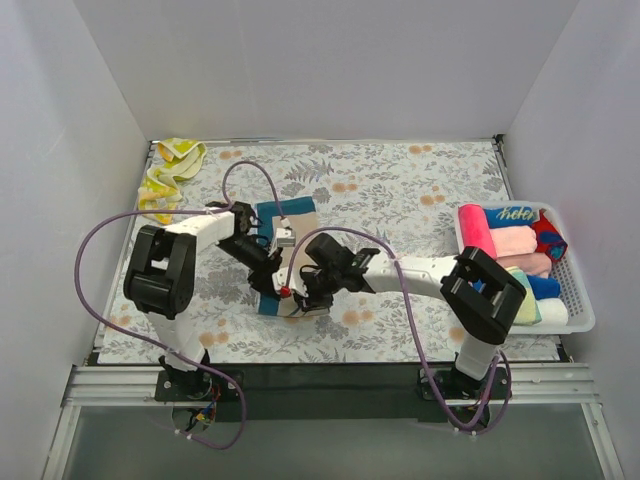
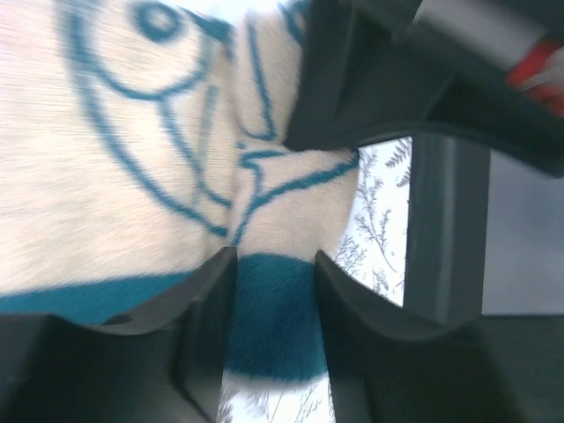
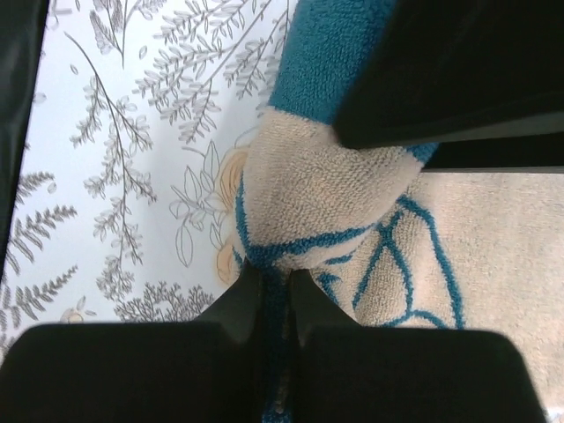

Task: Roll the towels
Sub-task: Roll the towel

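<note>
Floral table covering (image 1: 420,180) spans the work area. White slotted basket (image 1: 583,318) at the right edge holds rolled towels (image 1: 512,241), well apart from both grippers. Yellow patterned towel (image 1: 172,168) lies crumpled at the far left corner. Tan-and-blue towel (image 1: 297,213) lies centre-left, long axis running away from the bases, its near end bunched into a partial roll. Left gripper (image 2: 273,273) opens over the blue border there. Right gripper (image 3: 275,284), just beside it, is pinched nearly closed on the same edge. Judgement: rolling proceeds toward the far end. That path looks unobstructed, though the grippers crowd each other.
</note>
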